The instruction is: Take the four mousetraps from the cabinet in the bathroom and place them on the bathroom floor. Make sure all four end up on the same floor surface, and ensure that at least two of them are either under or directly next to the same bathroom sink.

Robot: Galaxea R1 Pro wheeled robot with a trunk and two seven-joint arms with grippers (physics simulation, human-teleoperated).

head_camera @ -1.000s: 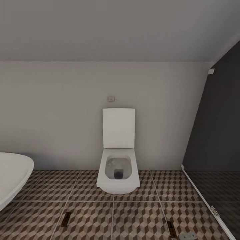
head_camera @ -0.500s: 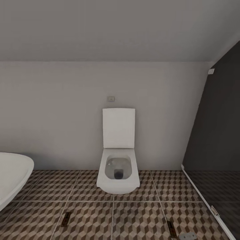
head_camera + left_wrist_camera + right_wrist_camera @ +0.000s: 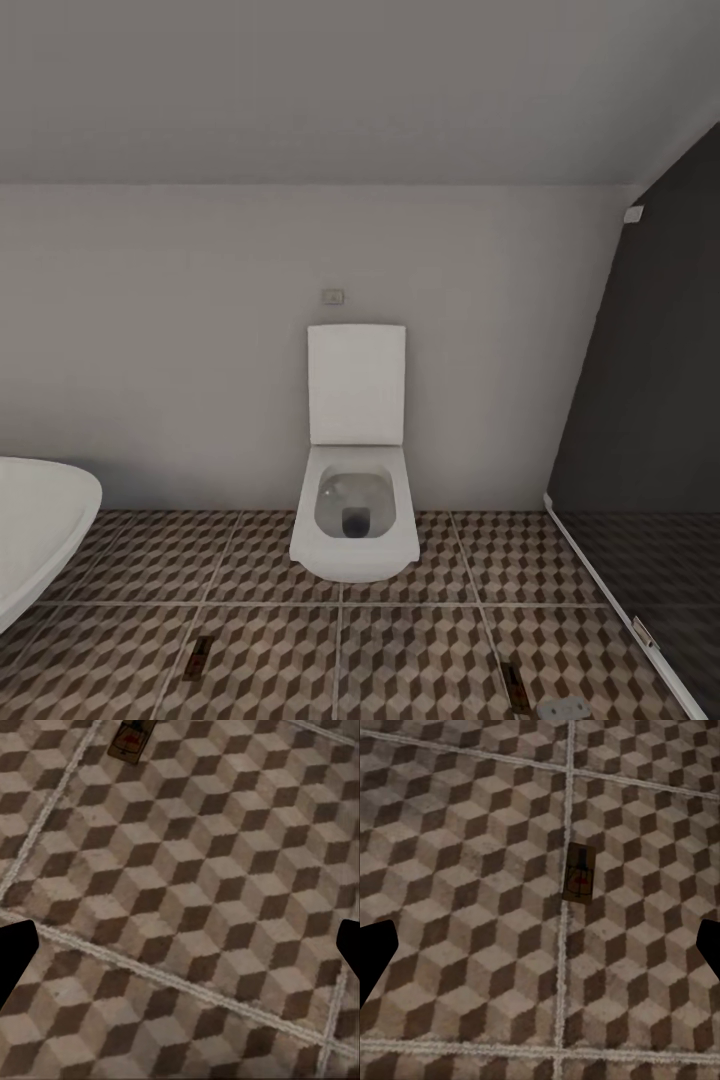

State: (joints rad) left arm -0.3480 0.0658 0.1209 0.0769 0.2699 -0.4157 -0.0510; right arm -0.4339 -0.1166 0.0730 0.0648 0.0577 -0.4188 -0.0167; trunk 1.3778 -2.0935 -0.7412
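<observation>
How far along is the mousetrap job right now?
Done: two mousetraps lie on the bathroom floor, one at the head view's lower left, one at its lower right. In hand: nothing; both grippers, left and right, are open and empty. Left: the others; a sink appears to the left of these two.

Head view: white sink (image 3: 40, 535) cut by the left edge, w/ just its rounded end showing; a small grey object (image 3: 563, 709) at the bottom edge is cut off & too small to ID, and the wall plate (image 3: 332, 296) above the toilet is too small to read. Left wrist view: a mousetrap (image 3: 130, 740) is clipped by the frame edge & blurry. Each tool's fingers, left (image 3: 15, 952) & right (image 3: 375, 956), show only as dark tips at the frame sides.
</observation>
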